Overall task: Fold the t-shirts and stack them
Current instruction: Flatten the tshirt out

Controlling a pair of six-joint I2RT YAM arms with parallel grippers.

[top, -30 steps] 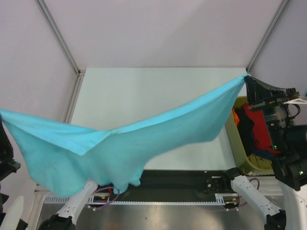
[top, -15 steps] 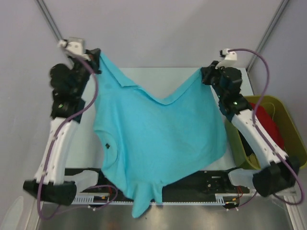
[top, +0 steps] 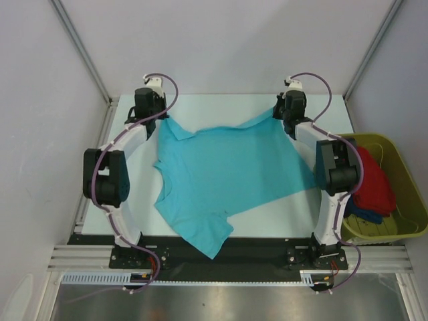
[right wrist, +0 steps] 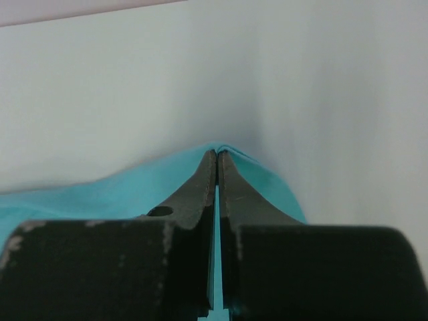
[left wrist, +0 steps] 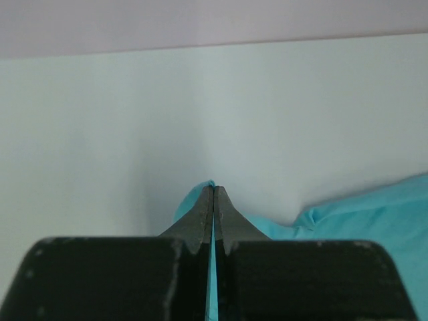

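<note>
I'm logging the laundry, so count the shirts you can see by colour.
turquoise shirt: 1
red shirt: 1
dark blue shirt: 1
Total: 3 showing; the tub may hide more.

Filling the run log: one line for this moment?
left gripper: shut on shirt | right gripper: shut on shirt | shirt: spread on table

A plain turquoise t-shirt lies on the pale bench, beside red and dark blue shirts in an olive-green tub.
</note>
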